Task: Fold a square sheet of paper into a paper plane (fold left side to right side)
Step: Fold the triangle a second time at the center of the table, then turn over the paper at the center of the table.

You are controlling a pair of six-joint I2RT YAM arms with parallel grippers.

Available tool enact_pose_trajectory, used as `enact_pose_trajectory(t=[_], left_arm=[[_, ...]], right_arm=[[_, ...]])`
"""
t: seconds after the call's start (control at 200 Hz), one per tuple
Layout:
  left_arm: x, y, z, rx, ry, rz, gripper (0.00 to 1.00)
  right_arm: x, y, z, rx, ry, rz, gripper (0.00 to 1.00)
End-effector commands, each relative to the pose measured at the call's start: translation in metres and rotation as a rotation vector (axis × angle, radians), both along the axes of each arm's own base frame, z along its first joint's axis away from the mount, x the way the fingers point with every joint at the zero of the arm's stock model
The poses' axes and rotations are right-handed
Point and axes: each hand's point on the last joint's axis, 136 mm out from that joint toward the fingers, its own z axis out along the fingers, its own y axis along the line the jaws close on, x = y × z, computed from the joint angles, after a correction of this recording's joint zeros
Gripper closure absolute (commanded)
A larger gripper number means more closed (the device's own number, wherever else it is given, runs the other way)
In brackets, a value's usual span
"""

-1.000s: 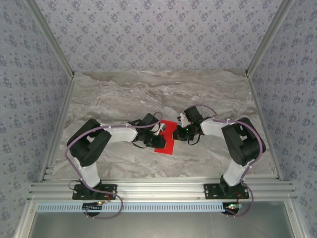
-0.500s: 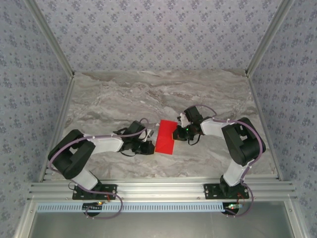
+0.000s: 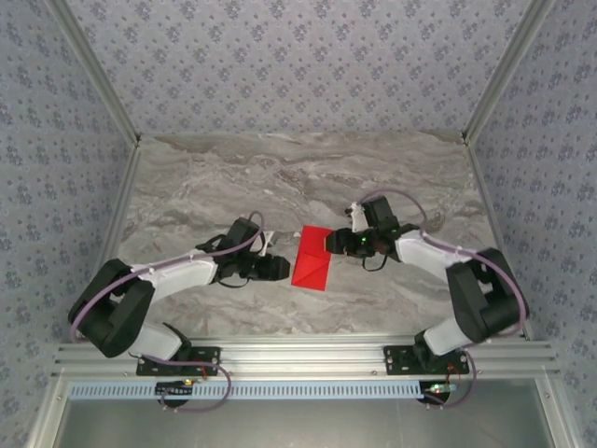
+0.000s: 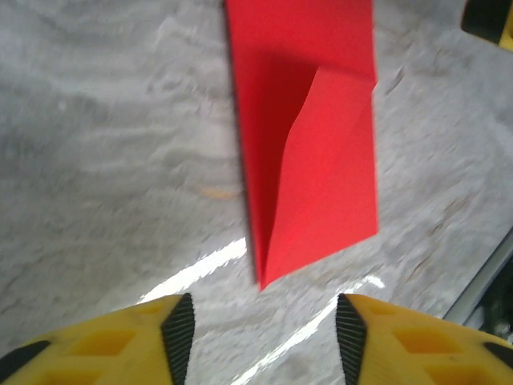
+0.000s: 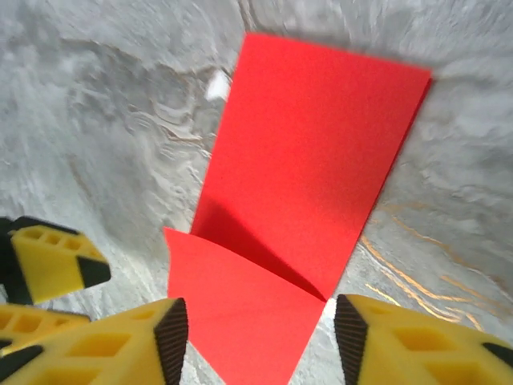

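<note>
The red sheet of paper (image 3: 311, 259) lies on the marble table, folded into a narrow rectangle. One corner is turned over into a triangular flap (image 5: 240, 313) that stands slightly lifted. My left gripper (image 3: 280, 269) is open just left of the paper. In the left wrist view the paper's pointed end (image 4: 321, 160) lies ahead of the left gripper (image 4: 264, 341), with nothing between the pads. My right gripper (image 3: 331, 243) is open at the paper's right edge. In the right wrist view the flap's tip lies ahead of the left pad of the right gripper (image 5: 256, 337).
The grey marble table (image 3: 215, 187) is bounded by aluminium rails at the sides and the near edge (image 3: 298, 355). The left gripper's yellow fingers (image 5: 48, 265) show in the right wrist view, close to the paper. Patterned walls surround the table.
My left gripper has drawn back to the left off the red paper, its arm swinging lower and outward. The right arm's elbow has shifted right while its gripper stays at the paper's right edge.
</note>
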Motion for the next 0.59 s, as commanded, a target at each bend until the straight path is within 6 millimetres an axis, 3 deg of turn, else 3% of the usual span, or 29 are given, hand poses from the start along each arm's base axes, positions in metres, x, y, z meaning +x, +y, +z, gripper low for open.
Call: enact_pose_trajectory(t=[0.0,0.13,0.37,0.59], left_arm=[[0.027,-0.021,0.02,-0.066,-0.068,-0.007,0.44],[0.041,-0.036,0.009,-0.074,-0.045,-0.016,0.42],[0.055,-0.053,-0.006,-0.073,-0.012,-0.044,0.44],[0.061,-0.066,-0.01,-0.102,0.008,-0.075,0.59]], right_arm=[[-0.005,-0.022,0.001,-0.031,-0.037,-0.062,0.34],[-0.02,-0.031,0.002,-0.027,-0.054,-0.075,0.23],[-0.034,-0.034,0.003,-0.014,-0.058,-0.059,0.21],[-0.037,-0.034,0.002,-0.016,-0.056,-0.047,0.21]])
